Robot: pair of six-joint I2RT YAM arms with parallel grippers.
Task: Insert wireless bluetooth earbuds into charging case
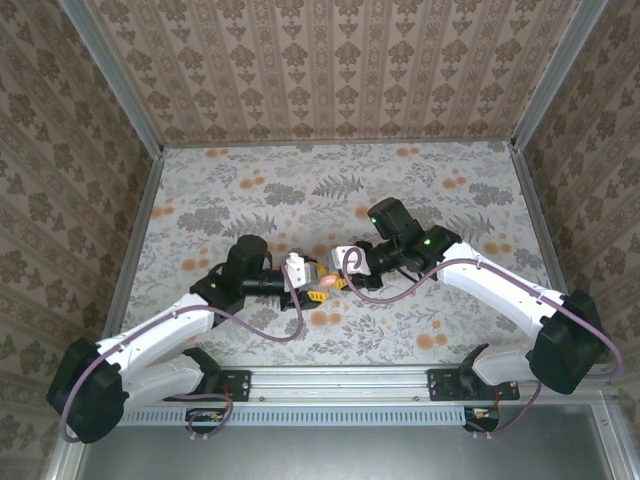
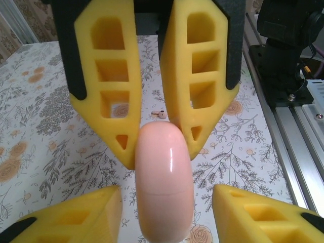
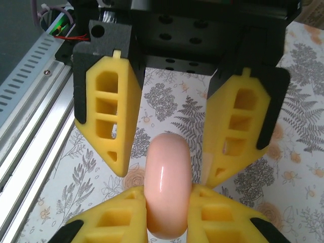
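left wrist view | right gripper (image 3: pixel 168 200) clamped on charging case (image 3: pixel 167 162), long axis 12–6 o'clock | left gripper (image 2: pixel 167 207) part-open, straddling its 6 o'clock end, not touching | earbud (image 2: pixel 159 114) on the table toward 12

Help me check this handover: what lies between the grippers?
The charging case, clamped by the right gripper, flanked by the left gripper's open fingers; both wrist views show it.

White-shelled, black-jointed left arm (image 1: pixel 160 332) and right arm (image 1: pixel 505 285)
Purple cables (image 1: pixel 262 338) loop alongside; yellow latticed fingers (image 2: pixel 109 76) sit in black mounts.
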